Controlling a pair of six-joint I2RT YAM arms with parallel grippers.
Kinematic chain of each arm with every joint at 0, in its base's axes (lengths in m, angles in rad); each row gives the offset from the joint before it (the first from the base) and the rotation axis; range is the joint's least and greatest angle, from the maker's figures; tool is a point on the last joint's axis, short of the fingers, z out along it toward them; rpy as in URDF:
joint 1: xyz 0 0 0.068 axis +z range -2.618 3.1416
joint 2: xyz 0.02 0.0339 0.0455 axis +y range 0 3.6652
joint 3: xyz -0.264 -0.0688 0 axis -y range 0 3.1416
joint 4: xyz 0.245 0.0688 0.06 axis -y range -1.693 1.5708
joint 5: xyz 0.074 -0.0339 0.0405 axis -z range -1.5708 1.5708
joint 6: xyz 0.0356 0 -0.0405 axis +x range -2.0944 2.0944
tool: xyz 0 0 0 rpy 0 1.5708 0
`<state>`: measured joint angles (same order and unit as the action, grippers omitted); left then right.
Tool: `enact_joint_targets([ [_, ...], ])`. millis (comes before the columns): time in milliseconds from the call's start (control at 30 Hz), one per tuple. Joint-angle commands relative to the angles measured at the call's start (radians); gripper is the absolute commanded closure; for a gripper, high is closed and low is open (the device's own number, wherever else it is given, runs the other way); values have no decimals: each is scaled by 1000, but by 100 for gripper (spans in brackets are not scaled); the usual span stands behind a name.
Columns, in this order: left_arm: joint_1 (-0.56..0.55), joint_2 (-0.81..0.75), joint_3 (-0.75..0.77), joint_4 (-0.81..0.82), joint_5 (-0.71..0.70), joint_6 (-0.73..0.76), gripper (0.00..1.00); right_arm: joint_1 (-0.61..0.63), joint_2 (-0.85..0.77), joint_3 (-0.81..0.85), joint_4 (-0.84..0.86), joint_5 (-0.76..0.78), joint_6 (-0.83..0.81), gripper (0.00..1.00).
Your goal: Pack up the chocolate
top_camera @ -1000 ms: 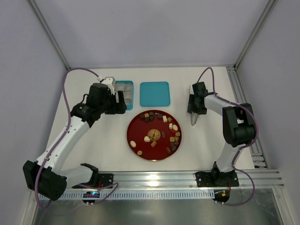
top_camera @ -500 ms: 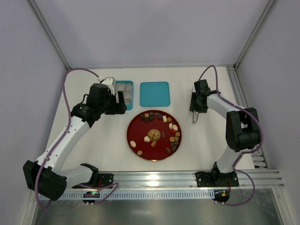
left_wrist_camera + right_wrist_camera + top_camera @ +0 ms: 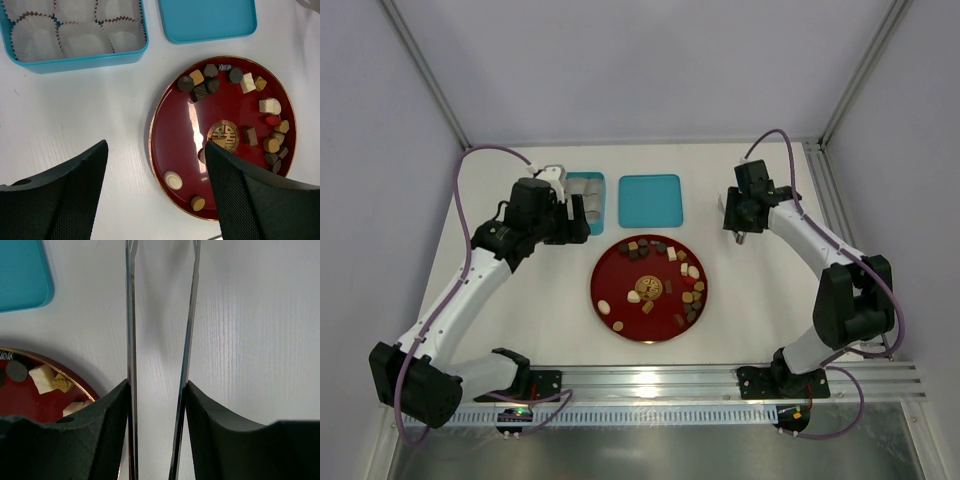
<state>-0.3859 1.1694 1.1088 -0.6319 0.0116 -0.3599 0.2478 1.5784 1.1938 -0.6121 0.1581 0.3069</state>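
Right gripper [image 3: 741, 226] has swung back, away from the red plate [image 3: 167, 135]. Its fingers are clamped on tweezers [image 3: 130, 330], whose blades stand apart above the table [image 3: 100, 110]. Left gripper [image 3: 156, 195] hovers beside the plate, fingers wide apart. Chocolate [image 3: 200, 91] lies scattered on the plate, near the blue box [image 3: 75, 64].

Matt white on the bench [image 3: 250, 340], with a fine wood-like grain. High gloss on the round red plate [image 3: 175, 130], with a thin gilt rim and a bright streak of glare. Smooth satin teal on the rectangular box [image 3: 75, 62] and its flat lid [image 3: 207, 20]. Crimped white paper cups [image 3: 80, 37] inside the box. Smooth, mostly dull skin on the chocolate pieces [image 3: 200, 91]. Black, matt, fine-meshed texture on the left gripper [image 3: 156, 150] and right gripper [image 3: 157, 390]. Polished bright metal on the two thin blades [image 3: 131, 315] at the right one.
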Motion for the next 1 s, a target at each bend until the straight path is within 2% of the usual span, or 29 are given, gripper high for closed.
enact_joint_targets([
  [0, 1, -25, -1, 29, -4, 4, 23, 18, -76, 49, -58, 11, 8, 51],
  [400, 1, -36, -3, 24, -39, 4, 23, 59, -213, 69, -150, -15, 24, 51],
  [600, 1, -39, -3, 21, -51, 6, 22, 134, -279, 66, -184, -23, 50, 57],
  [967, 1, -37, -4, 18, -62, 7, 22, 298, -389, 90, -294, -57, 109, 58],
])
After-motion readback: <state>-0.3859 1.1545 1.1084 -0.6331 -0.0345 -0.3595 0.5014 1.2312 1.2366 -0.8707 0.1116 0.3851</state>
